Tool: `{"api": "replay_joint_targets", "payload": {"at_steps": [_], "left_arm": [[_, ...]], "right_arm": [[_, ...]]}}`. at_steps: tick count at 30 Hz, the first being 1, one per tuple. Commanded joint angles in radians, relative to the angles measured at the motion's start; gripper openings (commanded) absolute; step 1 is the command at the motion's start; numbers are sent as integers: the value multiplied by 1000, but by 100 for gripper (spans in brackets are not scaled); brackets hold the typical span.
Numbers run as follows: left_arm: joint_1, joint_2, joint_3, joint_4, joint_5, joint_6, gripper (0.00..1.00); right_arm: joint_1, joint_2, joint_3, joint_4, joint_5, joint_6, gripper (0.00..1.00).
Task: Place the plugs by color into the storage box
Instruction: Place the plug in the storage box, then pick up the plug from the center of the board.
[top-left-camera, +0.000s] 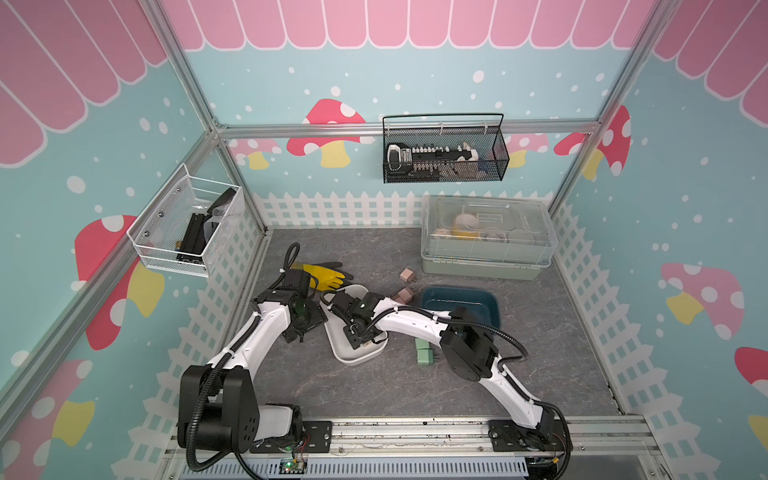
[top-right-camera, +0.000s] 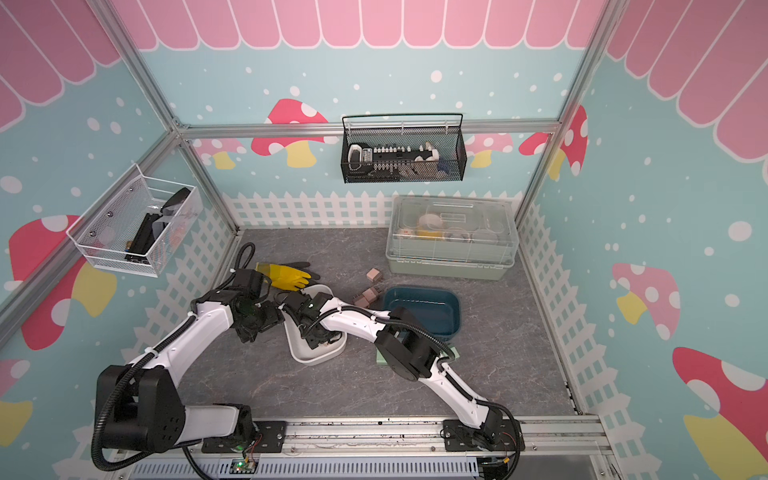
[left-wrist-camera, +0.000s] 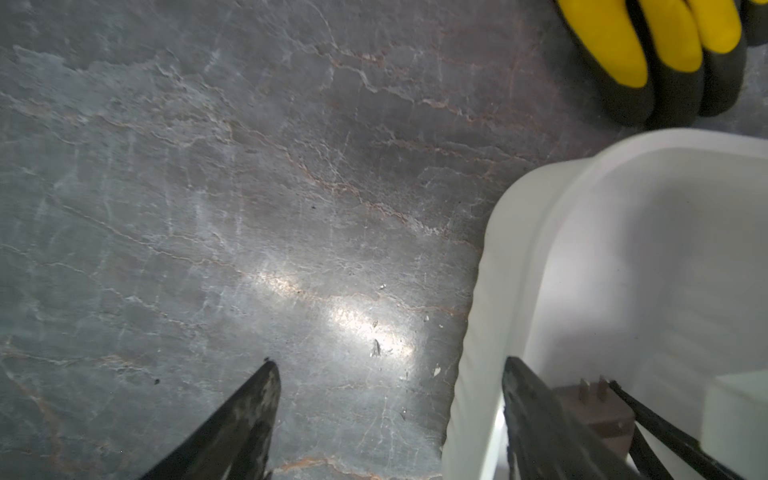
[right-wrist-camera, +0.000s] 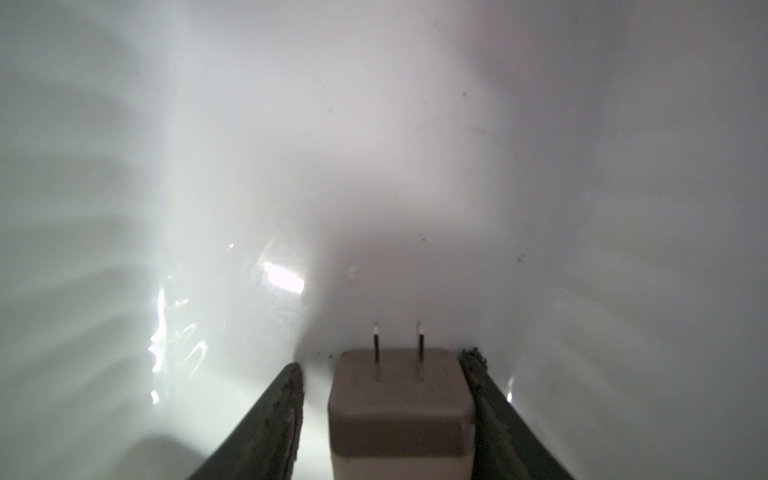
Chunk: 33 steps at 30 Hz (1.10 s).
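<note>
In both top views the right gripper (top-left-camera: 362, 338) reaches down into the white tray (top-left-camera: 357, 358), which lies skewed near the middle of the grey tabletop (top-left-camera: 374, 395). The left gripper (top-left-camera: 297, 332) hangs at that tray's left edge. The teal tray (top-left-camera: 465, 301) sits just to the right. Loose peach-pink plugs lie on the tabletop between the trays and the clear-lidded bin (top-left-camera: 486, 249), one alone (top-left-camera: 408, 274) and a small cluster (top-left-camera: 403, 296) by the teal tray's corner. Mint-green plugs (top-left-camera: 426, 353) lie in front of the teal tray, partly under the right arm. A yellow glove (top-left-camera: 328, 275) lies behind the white tray.

From the left wrist, the left gripper's jaws stand wide and hold nothing. One finger (left-wrist-camera: 253, 415) is over bare tabletop, the other over the tray's inside, with the tray wall (left-wrist-camera: 519, 249) between them.

From the right wrist, a peach-pink plug (right-wrist-camera: 399, 399) sits between the right gripper's fingers inside the white tray, prongs pointing away from the camera. One finger lies against its side and the other stands clear of it, so the jaws are parted and not gripping.
</note>
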Motion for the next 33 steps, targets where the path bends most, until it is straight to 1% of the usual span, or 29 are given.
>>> {"api": "replay_joint_targets", "payload": {"at_steps": [1,4,7,9,14,18,21,24,26,28,31,33], "left_arm": [[9,-26,31,-23,-42,7,81],[14,-36,35,-26,-48,4,81],[19,-39,54,-42,-52,4,81],[21,-40,76,-58,-60,7,81],[22,-31,180,-129,-137,-7,82],[0,-31,260,-154,-125,-38,82],[-79,4,327,-155,-99,-76,82],[-196,85,408,-162,-85,-130,82],[-267,162,470,-162,-50,-165,82],[-329,242,537,-162,-30,-187,82],[-415,370,660,-162,7,-223,83],[-452,463,747,-162,51,-253,83]], "right_arm": [[4,55,-5,-36,10,-11,68],[5,10,-9,-20,39,-21,75],[3,-76,-6,-5,80,-35,80],[1,-125,1,-1,89,-50,81],[-7,-232,-11,0,77,-64,83],[-16,-314,-40,4,80,-63,84],[-56,-405,-119,6,86,-48,84],[-137,-548,-296,54,73,-15,84],[-199,-639,-457,106,62,-1,84],[-255,-714,-569,123,55,11,84],[-311,-807,-703,140,49,13,84],[-335,-862,-774,142,54,17,84]]}}
